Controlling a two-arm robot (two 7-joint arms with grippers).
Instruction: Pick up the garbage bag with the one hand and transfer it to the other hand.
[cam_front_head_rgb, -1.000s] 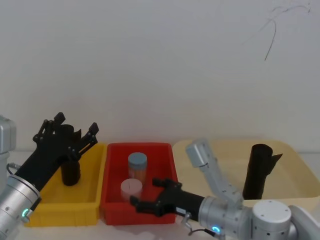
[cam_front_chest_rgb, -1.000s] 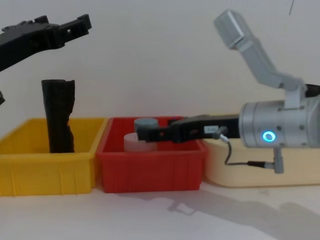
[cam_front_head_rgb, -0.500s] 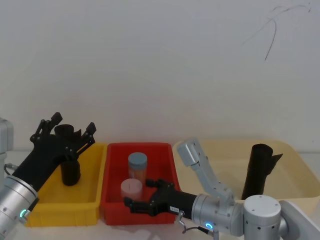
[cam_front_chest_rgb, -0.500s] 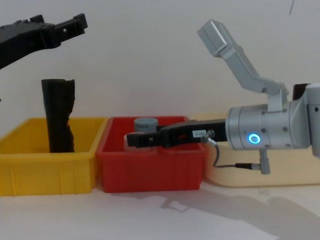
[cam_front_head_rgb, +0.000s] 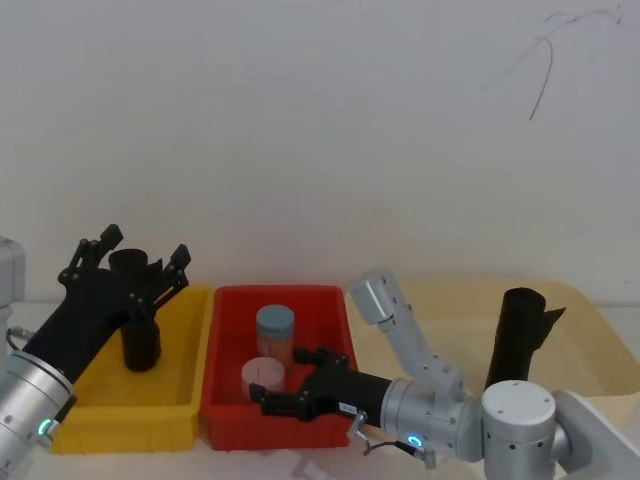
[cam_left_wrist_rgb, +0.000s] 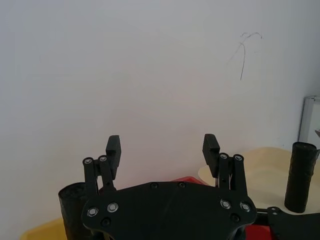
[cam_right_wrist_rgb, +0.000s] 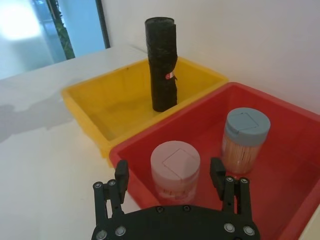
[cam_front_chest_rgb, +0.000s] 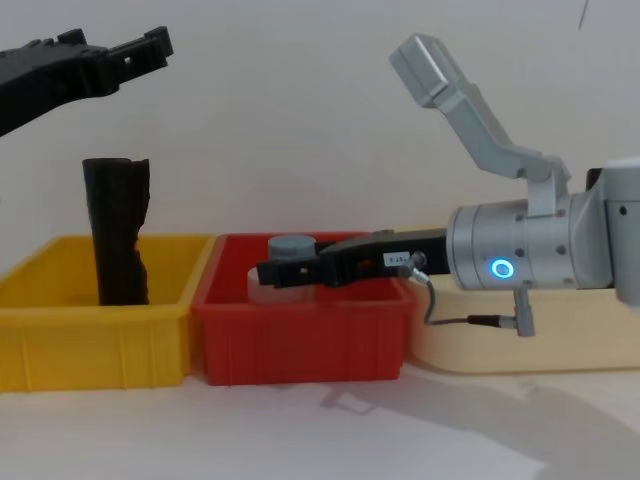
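Nothing here reads clearly: the small white label (cam_front_chest_rgb: 392, 260) on the right hand (cam_front_chest_rgb: 267, 273) carries print too fine to read.

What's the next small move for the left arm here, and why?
Probably keep the left end effector still while the right arm moves. It hangs open above the bag, which stands upright and untouched in the yellow bin. The right end effector is open over the red bin.
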